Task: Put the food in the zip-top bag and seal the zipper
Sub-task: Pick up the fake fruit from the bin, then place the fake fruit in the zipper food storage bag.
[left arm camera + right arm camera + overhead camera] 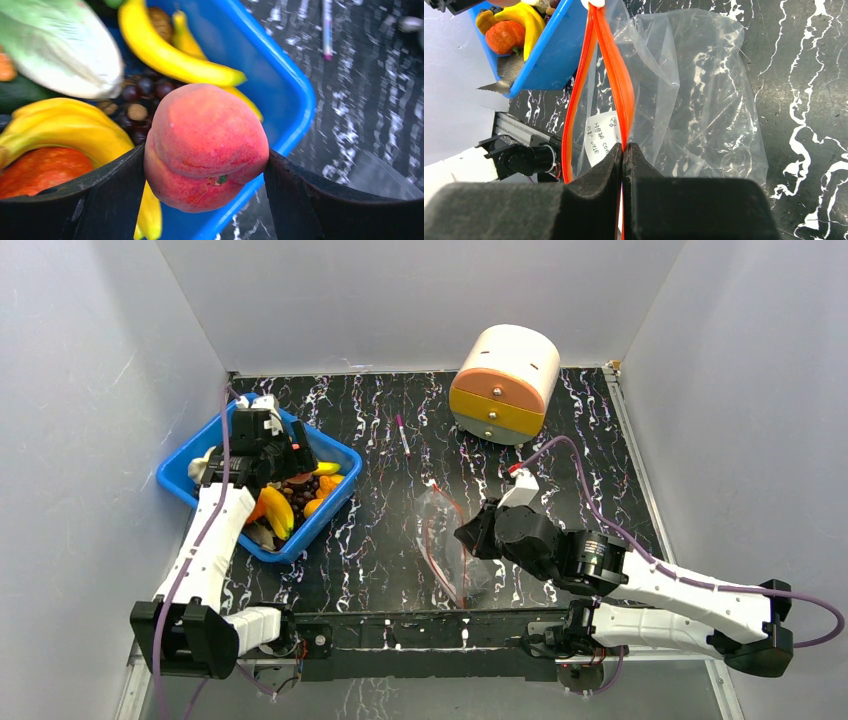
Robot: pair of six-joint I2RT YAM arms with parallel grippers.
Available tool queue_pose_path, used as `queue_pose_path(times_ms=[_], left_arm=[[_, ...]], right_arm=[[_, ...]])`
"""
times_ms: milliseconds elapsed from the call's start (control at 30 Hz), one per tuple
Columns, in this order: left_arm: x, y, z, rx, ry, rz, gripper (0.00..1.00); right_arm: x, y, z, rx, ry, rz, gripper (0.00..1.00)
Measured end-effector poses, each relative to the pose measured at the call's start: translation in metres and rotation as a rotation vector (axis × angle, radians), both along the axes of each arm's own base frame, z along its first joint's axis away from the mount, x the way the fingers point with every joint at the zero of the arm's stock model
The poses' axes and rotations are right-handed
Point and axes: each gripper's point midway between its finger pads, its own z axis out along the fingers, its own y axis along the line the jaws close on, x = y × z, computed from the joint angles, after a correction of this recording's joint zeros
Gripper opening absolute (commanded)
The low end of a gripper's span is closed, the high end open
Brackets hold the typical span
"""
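Note:
My left gripper (pixel 206 162) is shut on a red-orange toy peach (pixel 206 145) and holds it above the blue bin (pixel 280 80). In the top view the left gripper (pixel 290 458) is over the bin (pixel 340 455). The bin holds bananas (pixel 170 50), dark grapes (pixel 145 90), a pale cabbage leaf (pixel 60 45) and an orange fruit (pixel 40 170). My right gripper (pixel 623 147) is shut on one side of the red-orange zipper (pixel 616 75) of the clear zip-top bag (pixel 704 100). The mouth stands open as a loop. In the top view the bag (pixel 445 540) lies left of the right gripper (pixel 470 535).
A round cream and orange drawer unit (pixel 505 380) stands at the back. A pink pen (pixel 403 435) lies on the black marbled table (pixel 380 530) between the bin and the drawer unit. White walls enclose the sides and back.

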Motion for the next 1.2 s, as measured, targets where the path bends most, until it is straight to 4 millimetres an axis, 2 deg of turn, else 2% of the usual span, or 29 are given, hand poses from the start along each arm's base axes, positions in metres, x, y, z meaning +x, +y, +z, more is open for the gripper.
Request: queue_pose_path(times_ms=[133,267,567,667,800,900,1033,1200], left_arm=[[-0.013,-0.029,0.011,-0.127,-0.007,-0.116,0.45],[-0.033,-0.061,0.033,-0.271,-0.039,-0.246,0.43],[-0.097,-0.129,0.08,-0.693,-0.116,-0.534,0.41],[-0.111,-0.141,0.095,-0.798,-0.121,-0.591,0.41],[-0.118,-0.152,0.112,-0.875,-0.147,-0.661,0.4],[-0.123,-0.158,0.109,-0.944,-0.126,-0.677,0.4],[-0.131,-0.169,0.105,-1.018,-0.073,-0.692,0.4],[-0.144,-0.187,0.116,-1.062,-0.067,-0.778,0.4]], right_arm=[[0.002,0.006,0.0,0.015,0.003,-0.002,0.0],[0.004,0.009,0.004,0.04,0.001,-0.013,0.0],[0.011,0.015,0.007,0.095,0.003,-0.065,0.0],[0.013,0.019,0.008,0.113,0.001,-0.072,0.0],[0.018,0.028,0.013,0.142,-0.01,-0.074,0.0],[0.021,0.037,0.01,0.144,-0.013,-0.074,0.0],[0.027,0.051,-0.002,0.117,-0.007,-0.074,0.0],[0.032,0.067,-0.012,0.098,0.001,-0.066,0.0]])
